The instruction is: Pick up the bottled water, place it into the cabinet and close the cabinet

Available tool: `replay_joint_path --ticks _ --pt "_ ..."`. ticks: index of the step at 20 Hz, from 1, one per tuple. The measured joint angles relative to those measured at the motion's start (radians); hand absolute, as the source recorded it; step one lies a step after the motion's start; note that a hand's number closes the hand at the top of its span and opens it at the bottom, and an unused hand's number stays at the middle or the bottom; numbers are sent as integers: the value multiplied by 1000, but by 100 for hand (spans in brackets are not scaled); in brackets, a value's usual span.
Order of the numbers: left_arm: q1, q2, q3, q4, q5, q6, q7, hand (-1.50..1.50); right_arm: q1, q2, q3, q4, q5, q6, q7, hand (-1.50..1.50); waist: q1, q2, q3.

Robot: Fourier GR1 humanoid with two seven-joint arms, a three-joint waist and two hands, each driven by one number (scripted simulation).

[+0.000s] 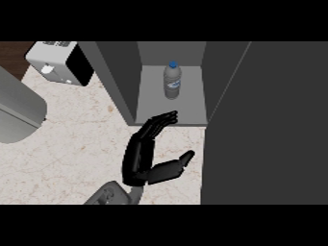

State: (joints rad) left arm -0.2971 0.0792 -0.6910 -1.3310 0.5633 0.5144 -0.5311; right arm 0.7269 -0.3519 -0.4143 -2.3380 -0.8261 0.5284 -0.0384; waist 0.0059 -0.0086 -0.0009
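Toaster at counter's back-left corner. Left hand over counter's middle — fingers loosely curved, tips at cabinet's front edge, holding nothing. Bottled water upright on cabinet shelf, towards back — apart from hand. Cabinet door open, far right.

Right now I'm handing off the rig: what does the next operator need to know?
Left hand: open, fingers loosely curved, holding nothing, at the cabinet's front edge.
Right hand: not in view.
Bottled water: standing upright on the shelf inside the cabinet, apart from the hand.
Cabinet door: open, at the view's right.
Done: bottle picked up and placed.
Left: close the door.
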Motion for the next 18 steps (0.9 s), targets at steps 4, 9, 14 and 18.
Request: replay_joint_path --ticks 4,9,14,18 --pt "106 76 -39 -122 -16 -30 3 150 -5 -4 35 1 2 39 17 150 -1 2 0" --pt "203 206 -35 -289 -20 -45 46 150 10 -7 69 1 6 96 30 150 -3 2 0" --pt "305 329 15 -364 5 -110 18 150 47 -42 107 -5 11 189 45 150 -7 0 -1" --pt "369 412 72 -408 33 -163 -12 150 54 -55 153 -13 14 242 45 150 -8 -1 -2"
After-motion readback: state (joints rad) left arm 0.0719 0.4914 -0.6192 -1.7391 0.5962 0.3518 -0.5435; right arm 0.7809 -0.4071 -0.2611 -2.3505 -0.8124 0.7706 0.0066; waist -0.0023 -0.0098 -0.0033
